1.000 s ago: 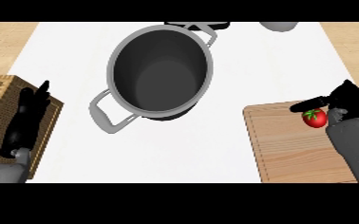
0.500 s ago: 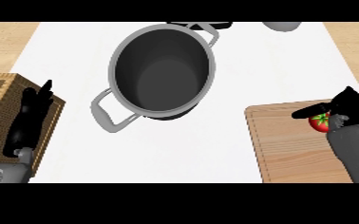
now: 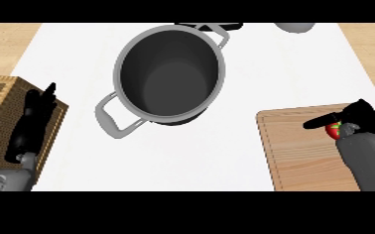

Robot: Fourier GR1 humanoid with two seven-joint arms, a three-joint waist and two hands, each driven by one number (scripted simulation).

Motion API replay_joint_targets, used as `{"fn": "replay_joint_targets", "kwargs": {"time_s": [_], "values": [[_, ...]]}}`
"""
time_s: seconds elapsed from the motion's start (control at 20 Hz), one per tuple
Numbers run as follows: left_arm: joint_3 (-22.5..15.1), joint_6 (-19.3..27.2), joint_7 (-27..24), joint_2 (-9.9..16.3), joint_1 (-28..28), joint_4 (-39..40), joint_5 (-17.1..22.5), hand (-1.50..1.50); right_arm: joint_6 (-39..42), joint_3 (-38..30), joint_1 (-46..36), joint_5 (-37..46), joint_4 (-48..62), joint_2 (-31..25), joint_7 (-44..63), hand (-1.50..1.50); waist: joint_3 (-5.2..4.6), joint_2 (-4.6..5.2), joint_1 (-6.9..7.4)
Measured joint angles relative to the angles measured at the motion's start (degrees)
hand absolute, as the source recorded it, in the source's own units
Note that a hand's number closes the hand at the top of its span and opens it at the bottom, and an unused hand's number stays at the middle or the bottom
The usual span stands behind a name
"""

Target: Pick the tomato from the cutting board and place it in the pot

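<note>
My right hand (image 3: 322, 122), still open, comes down at the tomato (image 3: 334, 131) over the cutting board (image 3: 296, 148), forearm rising from the lower right. My left hand (image 3: 33, 124) rests open at the left edge; the pot (image 3: 170, 77) stands well apart.

White counter (image 3: 293, 74) carries pot (image 3: 170, 75), cutting board (image 3: 307, 151), perhaps a basket (image 3: 22, 109).

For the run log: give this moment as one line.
stage: reaching for tomato | right hand: open, at tomato over cutting board | left hand: open, resting at left edge | pot: no tomato inside
</note>
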Motion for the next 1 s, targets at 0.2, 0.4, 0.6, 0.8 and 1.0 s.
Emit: {"fn": "replay_joint_targets", "kwargs": {"time_s": [0.2,0.4,0.6,0.8,1.0], "values": [[0.4,-0.61,0.13,-0.34,-0.24,-0.01,-0.41,0.0,0.35,-2.34,-0.21,-0.03,1.71,0.84,-1.05,-1.5,0.02,0.03,0.09],[0.82,-0.87,-0.26,-0.91,-0.17,0.27,-1.16,0.0,0.13,-4.11,0.14,0.72,3.35,2.19,-2.19,-1.5,0.02,0.05,0.16],[1.74,-2.1,0.6,-0.61,0.46,-1.44,-1.25,0.0,-0.19,-6.47,0.34,0.9,5.08,2.81,-3.69,-1.5,0.04,0.05,0.23],[2.39,-2.5,-0.72,-1.9,0.59,-0.48,-2.18,0.0,-0.75,-8.49,-1.17,1.59,9.44,3.7,-5.72,-1.5,0.03,0.08,0.26],[2.77,-2.89,-0.64,-2.73,0.9,-1.1,-3.35,0.0,-0.83,-10.05,-1.54,2.21,11.0,4.4,-6.54,1.5,-0.05,0.01,0.23]]}}
